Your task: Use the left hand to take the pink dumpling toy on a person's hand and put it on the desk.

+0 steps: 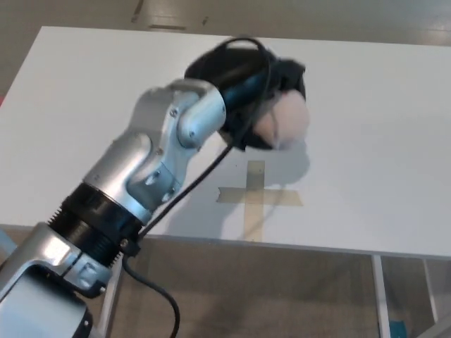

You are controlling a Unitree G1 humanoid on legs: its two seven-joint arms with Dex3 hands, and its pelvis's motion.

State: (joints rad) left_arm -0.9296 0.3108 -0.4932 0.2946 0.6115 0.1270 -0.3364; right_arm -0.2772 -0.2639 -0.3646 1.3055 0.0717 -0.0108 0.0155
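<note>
**Toy in hand, placing next**

Pink dumpling toy [285, 121] gripped in left hand [250, 88], fingers wrapped around it, above the white desk [373, 105], far of tape cross [255, 195]. Carry step; next calls for lowering and release.

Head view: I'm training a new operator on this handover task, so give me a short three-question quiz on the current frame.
1. True or false: the left hand holds the pink dumpling toy.
2. Which is visible on the white desk? A) a person's hand B) a tape cross C) a bowl
3. Fill in: the toy is held ____ the desk, not resting on it.

Key: 1 true; 2 B; 3 above (its shadow falls on the desk beneath it).
</note>
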